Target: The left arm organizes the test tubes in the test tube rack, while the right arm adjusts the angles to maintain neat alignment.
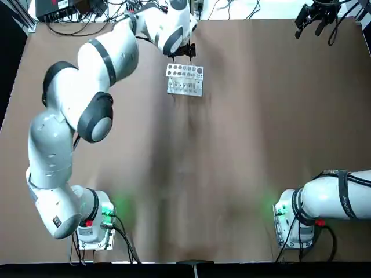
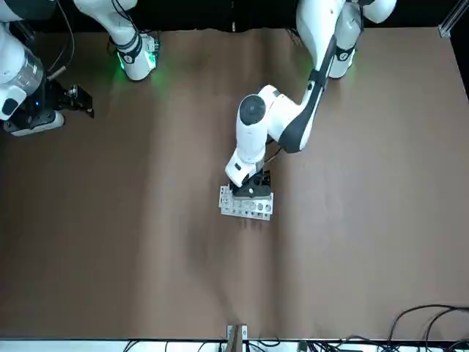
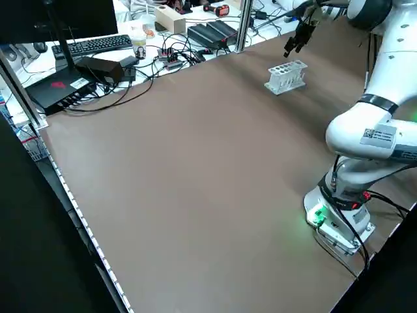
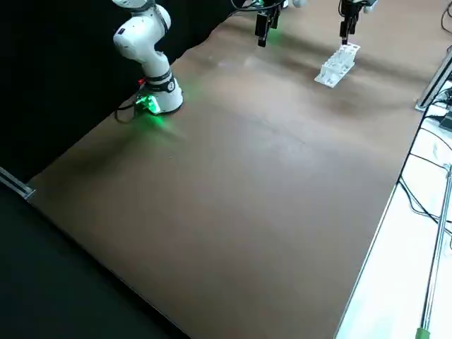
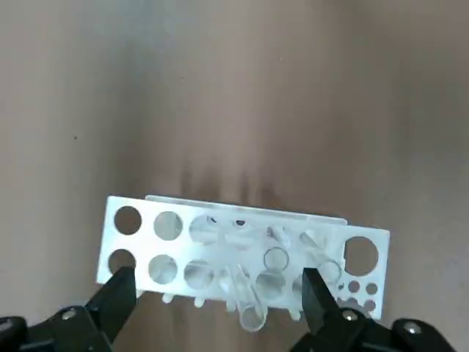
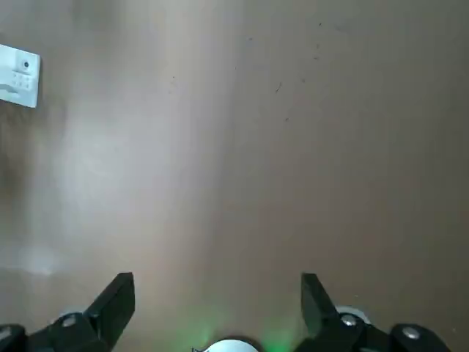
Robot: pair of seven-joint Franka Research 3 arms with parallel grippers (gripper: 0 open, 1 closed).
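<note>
White rack point(image 5: 183, 253), perforated with round holes.

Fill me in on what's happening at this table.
The robot's left hand is at the white test tube rack, its fingers apart over one long side. A few clear tubes are in the rack; one of them leans out at an angle past the rack's edge. Nothing looks gripped. The right hand is off to the robot's right with its fingers open, away from the rack. So the tubes are not yet neatly lined up.
</note>
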